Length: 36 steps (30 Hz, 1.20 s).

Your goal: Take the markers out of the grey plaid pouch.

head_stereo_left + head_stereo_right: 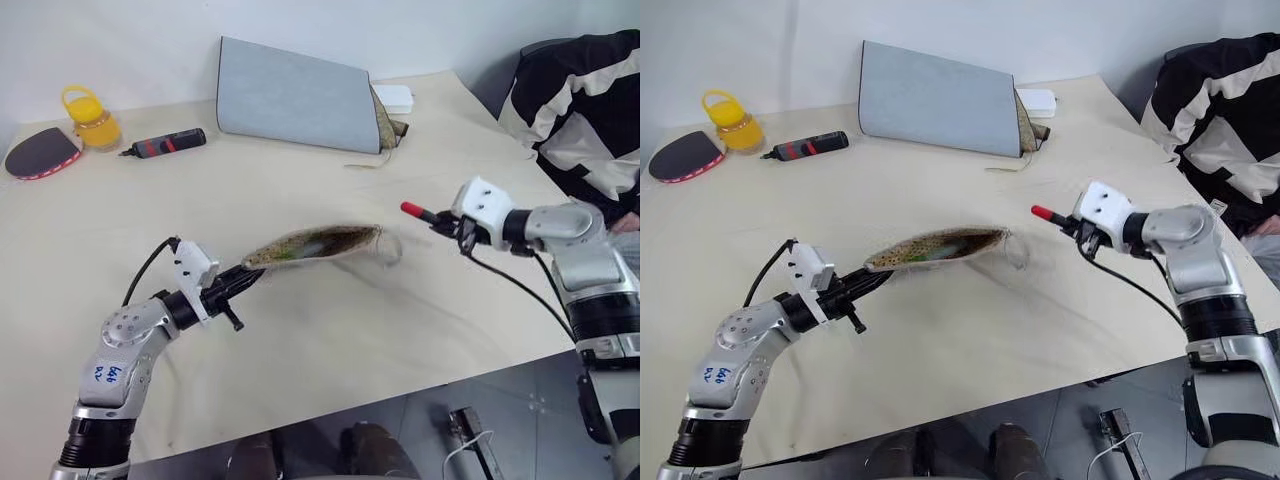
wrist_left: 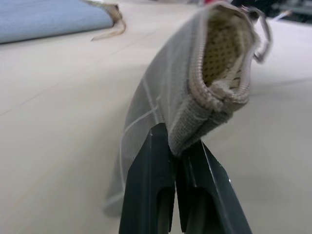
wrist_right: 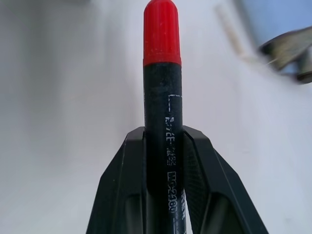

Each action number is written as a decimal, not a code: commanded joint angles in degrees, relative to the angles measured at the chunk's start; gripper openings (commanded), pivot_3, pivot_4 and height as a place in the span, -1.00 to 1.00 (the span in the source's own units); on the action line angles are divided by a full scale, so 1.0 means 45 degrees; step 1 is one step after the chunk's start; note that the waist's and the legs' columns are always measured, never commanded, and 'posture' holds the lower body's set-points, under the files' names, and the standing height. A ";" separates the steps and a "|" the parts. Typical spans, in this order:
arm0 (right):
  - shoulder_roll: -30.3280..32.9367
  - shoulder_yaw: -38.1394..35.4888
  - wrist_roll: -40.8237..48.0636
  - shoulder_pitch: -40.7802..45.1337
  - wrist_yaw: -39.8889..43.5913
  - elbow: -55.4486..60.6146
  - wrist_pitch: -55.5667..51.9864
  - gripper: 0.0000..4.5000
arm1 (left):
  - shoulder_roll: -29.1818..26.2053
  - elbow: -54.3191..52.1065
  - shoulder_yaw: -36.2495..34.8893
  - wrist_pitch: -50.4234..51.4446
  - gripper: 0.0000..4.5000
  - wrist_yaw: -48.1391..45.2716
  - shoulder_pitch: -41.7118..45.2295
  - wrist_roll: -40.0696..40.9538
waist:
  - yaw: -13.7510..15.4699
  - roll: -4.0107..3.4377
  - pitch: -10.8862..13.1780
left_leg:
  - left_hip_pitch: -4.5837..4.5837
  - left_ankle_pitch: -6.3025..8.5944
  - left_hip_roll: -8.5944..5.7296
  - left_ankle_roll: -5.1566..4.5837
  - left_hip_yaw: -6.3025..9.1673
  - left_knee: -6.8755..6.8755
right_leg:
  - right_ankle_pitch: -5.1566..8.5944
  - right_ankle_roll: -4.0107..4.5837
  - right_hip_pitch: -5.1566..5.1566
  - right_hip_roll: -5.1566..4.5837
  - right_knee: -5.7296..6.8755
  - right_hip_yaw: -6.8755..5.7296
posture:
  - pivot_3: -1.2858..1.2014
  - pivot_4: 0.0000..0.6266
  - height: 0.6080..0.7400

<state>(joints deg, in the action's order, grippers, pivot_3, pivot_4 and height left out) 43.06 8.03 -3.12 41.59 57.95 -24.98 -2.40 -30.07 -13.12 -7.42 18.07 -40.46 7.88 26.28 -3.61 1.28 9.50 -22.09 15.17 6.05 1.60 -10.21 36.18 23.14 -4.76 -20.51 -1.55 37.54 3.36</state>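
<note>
Right gripper (image 1: pixel 445 223) tilted down, clamping marker (image 3: pixel 162 97)

The lower end of the black-barrelled, red-capped marker (image 3: pixel 162 122) is cut off by the right wrist view's edge, between the right end effector's fingers (image 3: pixel 122 190). Inside the open grey plaid fabric pouch (image 1: pixel 315 245), a green patch is glimpsed, too blurred to be identified. The person in the black-and-white striped jacket (image 1: pixel 580 95) is cut off at the frame's edge.
</note>
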 commanded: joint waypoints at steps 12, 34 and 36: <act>-0.0414 0.0577 -0.0709 -0.0565 -0.0080 0.0002 0.0345 -0.13 | 0.0049 -0.1067 -0.0230 0.0319 -1.00 -0.0101 -0.0031 0.0481 | 0.0071 0.0000 0.0001 | -0.0002 0.0001 -0.0008 0.0000 0.0008 -0.0001 | 0.0000 0.0000 0.0016 -0.0003 -0.0002 -0.0006 | 0.03 -0.52 1.00; -0.0373 -0.1960 0.3180 0.2204 0.1055 0.3028 -0.3646 0.17 | 0.0345 -0.1088 0.0225 0.0588 -1.00 0.0024 0.0159 0.0505 | 0.0072 -0.0003 0.0003 | -0.0005 0.0004 -0.0007 0.0004 0.0011 -0.0001 | 0.0000 0.0000 0.0008 -0.0008 0.0001 -0.0008 | 0.03 -0.52 1.00; -0.0942 -0.2068 0.4635 0.2629 0.1189 0.4881 -0.4968 0.17 | 0.0509 -0.1095 0.0099 0.0963 -1.00 0.0262 0.0388 0.0821 | 0.0064 -0.0008 0.0006 | -0.0008 0.0004 -0.0002 0.0004 0.0008 -0.0003 | 0.0000 0.0000 0.0002 -0.0002 0.0008 -0.0003 | 0.03 -0.52 1.00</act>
<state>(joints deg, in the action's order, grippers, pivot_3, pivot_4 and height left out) 39.57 1.14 11.97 50.30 62.57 -10.89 -21.25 -28.06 -15.46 -5.91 21.82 -39.94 8.36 27.98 -3.32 1.24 9.52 -22.13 15.19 6.05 1.62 -10.17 36.15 23.14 -4.76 -20.53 -1.55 37.63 3.35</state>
